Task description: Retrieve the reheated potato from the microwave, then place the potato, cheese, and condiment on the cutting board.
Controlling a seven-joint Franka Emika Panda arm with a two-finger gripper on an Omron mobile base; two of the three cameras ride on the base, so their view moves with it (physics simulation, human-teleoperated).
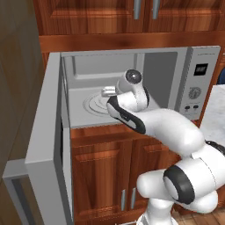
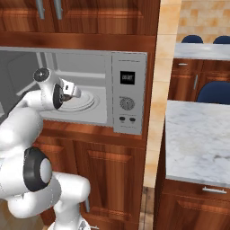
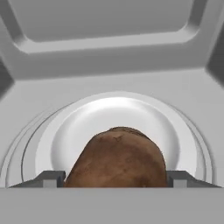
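Reaching into the microwave (image 1: 200, 83), the gripper (image 3: 116, 177) straddles the potato (image 3: 117, 157). Its fingers (image 3: 51, 178) stand apart, 1 either side, over the white plate (image 3: 113, 118).

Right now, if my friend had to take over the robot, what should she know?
Gripper: open, reaching inside the microwave, one of its fingers on each side of the potato, not closed on it.
Potato: on the white plate inside the microwave.
Microwave door: swung wide open.
Done: door open, arm lined up on the potato.
Left: close on the potato, lift it out, put it on the cutting board, then add the cheese and the condiment.
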